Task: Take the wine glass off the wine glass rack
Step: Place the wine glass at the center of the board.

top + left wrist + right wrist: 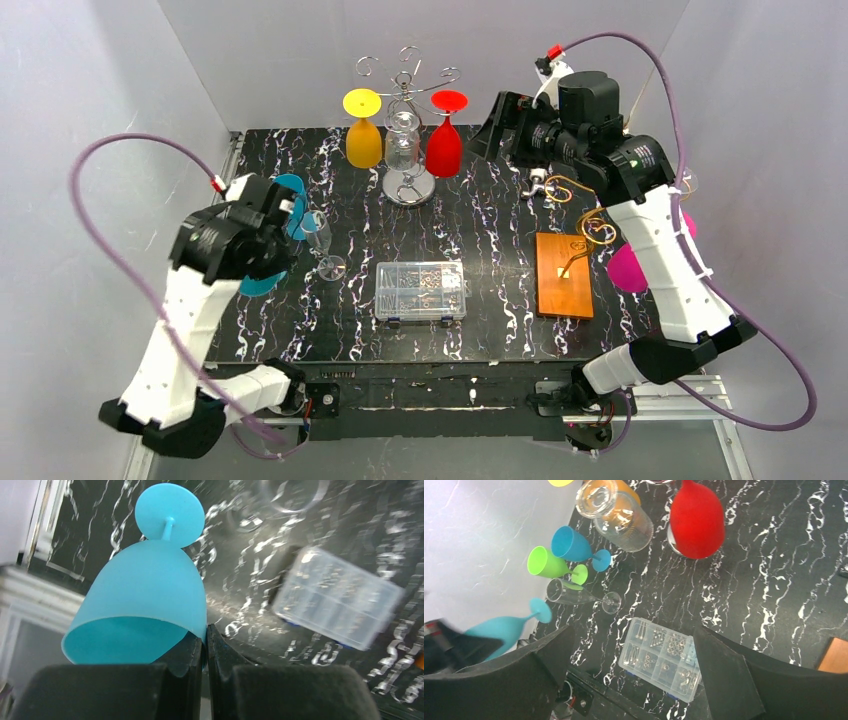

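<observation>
Frankly, my left tool point(205, 630) is clamped only on the rim of the teal glass point(145, 595); it could slip, or clip the clear glass point(322, 240) at three o'clock; right tool point(633, 635) apart.

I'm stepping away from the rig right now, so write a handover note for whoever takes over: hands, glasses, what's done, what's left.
Left hand: shut on the rim of the turquoise glass, held clear of the rack over the table's left side.
Right hand: open and empty, just right of the rack.
On the rack: yellow glass, clear glass and red glass, hanging bowl-down.
Done: the turquoise glass is off the rack and in hand.
Left: set it down, probably near the flute standing there, then release.
</observation>
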